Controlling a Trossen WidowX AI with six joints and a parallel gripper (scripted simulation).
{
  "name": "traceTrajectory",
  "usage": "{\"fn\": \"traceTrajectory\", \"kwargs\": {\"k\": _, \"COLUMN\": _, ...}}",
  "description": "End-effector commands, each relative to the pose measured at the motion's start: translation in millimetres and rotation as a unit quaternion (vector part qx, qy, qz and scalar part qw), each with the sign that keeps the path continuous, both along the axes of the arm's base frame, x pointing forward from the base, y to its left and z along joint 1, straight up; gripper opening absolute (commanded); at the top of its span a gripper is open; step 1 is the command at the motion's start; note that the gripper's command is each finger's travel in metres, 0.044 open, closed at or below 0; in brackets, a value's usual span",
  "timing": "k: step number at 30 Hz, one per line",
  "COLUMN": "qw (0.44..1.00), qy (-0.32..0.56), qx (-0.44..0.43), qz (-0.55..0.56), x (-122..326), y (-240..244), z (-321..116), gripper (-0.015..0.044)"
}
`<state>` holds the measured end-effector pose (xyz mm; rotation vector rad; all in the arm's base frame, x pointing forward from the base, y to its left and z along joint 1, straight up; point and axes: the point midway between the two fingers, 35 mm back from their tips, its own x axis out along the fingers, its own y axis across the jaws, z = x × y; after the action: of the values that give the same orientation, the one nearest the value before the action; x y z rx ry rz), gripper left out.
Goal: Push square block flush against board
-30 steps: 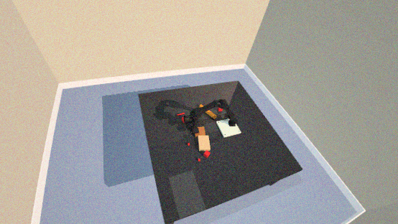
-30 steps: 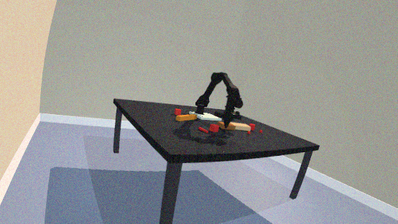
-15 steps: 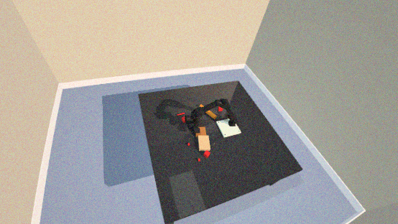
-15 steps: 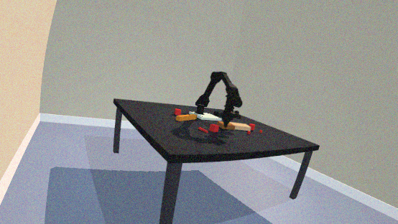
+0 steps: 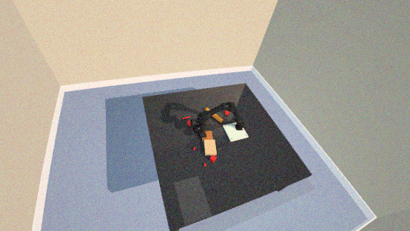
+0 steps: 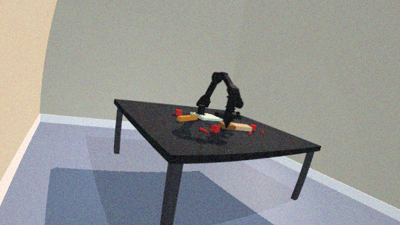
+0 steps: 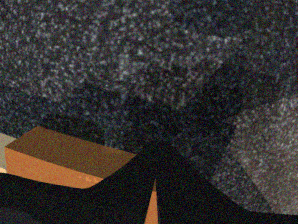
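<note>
The brown square block (image 5: 209,135) (image 6: 230,125) (image 7: 75,150) lies flat on the table. The light tan board (image 5: 210,147) (image 6: 242,127) (image 7: 2,156) lies at its end, touching or nearly touching it. I cannot tell whether their edges are even; in the top view the board looks wider. My gripper (image 5: 202,136) (image 6: 227,126) (image 7: 158,148) is shut and empty, with its tips low beside the block. The fingers hide part of the block in the exterior view and in the wrist view, where an orange-brown sliver shows between them.
A red cube (image 5: 213,158) (image 6: 253,128) stands by the board's far end, with small red bits near it. Another red cube (image 5: 189,123) (image 6: 215,128) and a red stick (image 5: 186,118) (image 6: 204,130) lie behind the gripper. An orange bar (image 5: 218,118) (image 6: 188,117) lies near the arm's white base plate (image 5: 234,135) (image 6: 211,117).
</note>
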<state>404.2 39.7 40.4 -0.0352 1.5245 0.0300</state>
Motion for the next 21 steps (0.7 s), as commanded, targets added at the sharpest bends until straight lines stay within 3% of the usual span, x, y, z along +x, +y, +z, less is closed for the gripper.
{"fn": "traceTrajectory", "kwargs": {"k": 1, "qw": 1.000, "qy": 0.004, "qx": 0.002, "qz": -0.001, "x": 5.9, "y": 0.7, "z": -1.9, "gripper": 0.0000}}
{"fn": "traceTrajectory", "kwargs": {"k": 21, "qw": 1.000, "qy": 0.002, "qx": 0.002, "qz": -0.001, "x": 37.9, "y": 1.4, "z": -1.7, "gripper": 0.0000}}
